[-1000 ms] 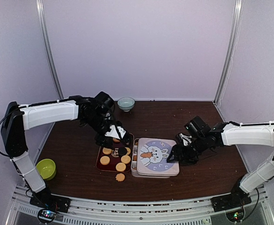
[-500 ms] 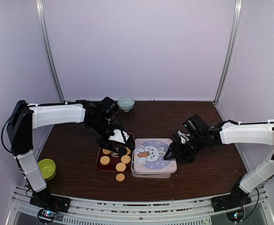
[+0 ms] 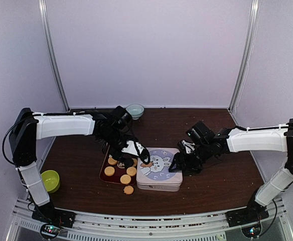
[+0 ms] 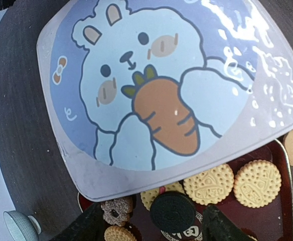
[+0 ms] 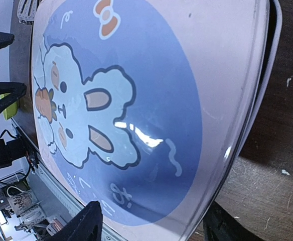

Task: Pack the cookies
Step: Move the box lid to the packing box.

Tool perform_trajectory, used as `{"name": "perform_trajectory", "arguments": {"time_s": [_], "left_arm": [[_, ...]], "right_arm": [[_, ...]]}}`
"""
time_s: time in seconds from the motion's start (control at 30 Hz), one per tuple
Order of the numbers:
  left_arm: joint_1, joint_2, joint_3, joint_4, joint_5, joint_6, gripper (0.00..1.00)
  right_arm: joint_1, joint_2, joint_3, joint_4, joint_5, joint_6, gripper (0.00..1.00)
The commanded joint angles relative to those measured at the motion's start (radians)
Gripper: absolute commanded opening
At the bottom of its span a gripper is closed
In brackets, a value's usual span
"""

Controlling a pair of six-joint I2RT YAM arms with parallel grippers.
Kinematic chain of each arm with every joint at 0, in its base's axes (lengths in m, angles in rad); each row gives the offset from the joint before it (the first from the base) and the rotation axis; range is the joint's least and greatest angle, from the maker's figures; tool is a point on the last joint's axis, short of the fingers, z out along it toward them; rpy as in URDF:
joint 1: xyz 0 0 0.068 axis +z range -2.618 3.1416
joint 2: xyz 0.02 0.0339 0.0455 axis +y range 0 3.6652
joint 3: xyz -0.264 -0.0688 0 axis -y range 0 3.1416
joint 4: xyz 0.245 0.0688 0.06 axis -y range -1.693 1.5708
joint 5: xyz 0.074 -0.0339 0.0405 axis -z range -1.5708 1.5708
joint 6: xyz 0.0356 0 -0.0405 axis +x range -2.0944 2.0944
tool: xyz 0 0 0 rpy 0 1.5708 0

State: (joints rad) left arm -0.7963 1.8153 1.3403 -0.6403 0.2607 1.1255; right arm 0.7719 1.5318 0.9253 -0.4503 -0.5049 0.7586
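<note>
left gripper (image 3: 140, 156): centre of the top view, at the left edge of the pale square lid printed with a rabbit and carrot (image 3: 160, 168); fingers (image 4: 89, 227) spread apart, nothing clamped between them.
right gripper (image 3: 178, 164): at the right edge of the same lid; fingers apart, lid's rim running down between them; cannot tell whether pinching it or only touching.
lid: lying skewed over the shallow pale tin (image 3: 159, 187), left edge overhanging the dark red rectangular tray (image 3: 117, 173).
cookies (image 3: 125, 178): small round golden biscuits on the tray, just left of the tin; some tucked under the lid's overhang, a round black sandwich cookie (image 4: 172, 213) straight between the left fingers; one golden stray cookie (image 3: 129, 190) on the brown table (image 3: 211, 186) just below the tray.
key relation: cookies directly under and to the lower left of the left gripper, across the lid from the right one; left arm clearly nearer. round pieces, so no long axis to match.
arm pose: left arm stretched rightward from the left edge, wrist pitched down over the tray; right arm reaching leftward, wrist low at the lid.
judgement: tin covered, so probably lid first, cookies after.
</note>
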Motion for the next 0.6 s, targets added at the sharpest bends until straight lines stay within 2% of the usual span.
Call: {"name": "perform_trajectory", "arguments": {"time_s": [0.0,0.3,0.57], "left_arm": [[-0.018,0.030,-0.030,0.102,-0.044,-0.036,0.67],[-0.020,0.103,0.025,0.155,-0.083,-0.110,0.62],[-0.013,0.123,0.053,0.131,-0.112,-0.124,0.59]], "right_arm": [[0.011,-0.028,0.001,-0.021,0.042,-0.020,0.69],[0.034,-0.123,-0.044,-0.084,0.089,-0.028,0.69],[0.106,-0.099,-0.005,-0.111,0.123,-0.040,0.68]]}}
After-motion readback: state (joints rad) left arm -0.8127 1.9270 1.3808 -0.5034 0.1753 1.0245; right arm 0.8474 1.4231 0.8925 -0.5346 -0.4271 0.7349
